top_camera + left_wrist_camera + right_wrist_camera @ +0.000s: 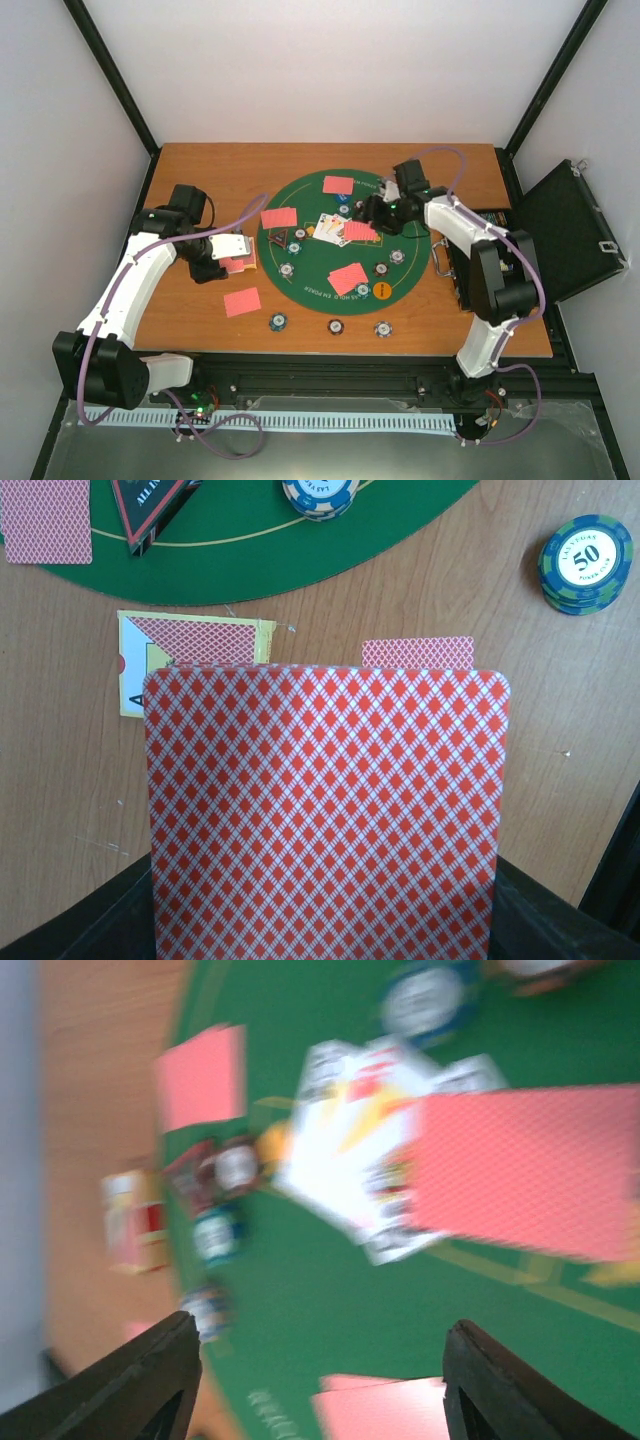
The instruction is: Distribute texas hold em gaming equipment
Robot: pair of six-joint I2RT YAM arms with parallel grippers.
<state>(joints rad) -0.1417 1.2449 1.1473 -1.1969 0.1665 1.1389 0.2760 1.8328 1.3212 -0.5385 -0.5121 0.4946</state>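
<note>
My left gripper (pixel 236 257) is shut on red-backed playing cards (pixel 325 810) that cover the lower middle of the left wrist view, with its fingers showing on both sides; it is over bare wood left of the green mat (pixel 310 285). A yellow card box (pixel 195 660) lies just beyond them. My right gripper (pixel 376 214) is open and empty above the mat's upper right; its fingers (pixel 150 1380) show in the blurred right wrist view. Below it lie face-up cards (pixel 355 1150) and a red-backed card (pixel 530 1170). More red-backed cards (pixel 279 217) lie on the mat and one (pixel 242 301) on the wood. Chips (pixel 288 269) dot the mat.
Three chip stacks (pixel 335 325) line the wood near the front edge. A black-red triangular marker (pixel 279 240) and an orange button (pixel 381 288) sit on the mat. The open black case (pixel 570 230) stands at the table's right edge.
</note>
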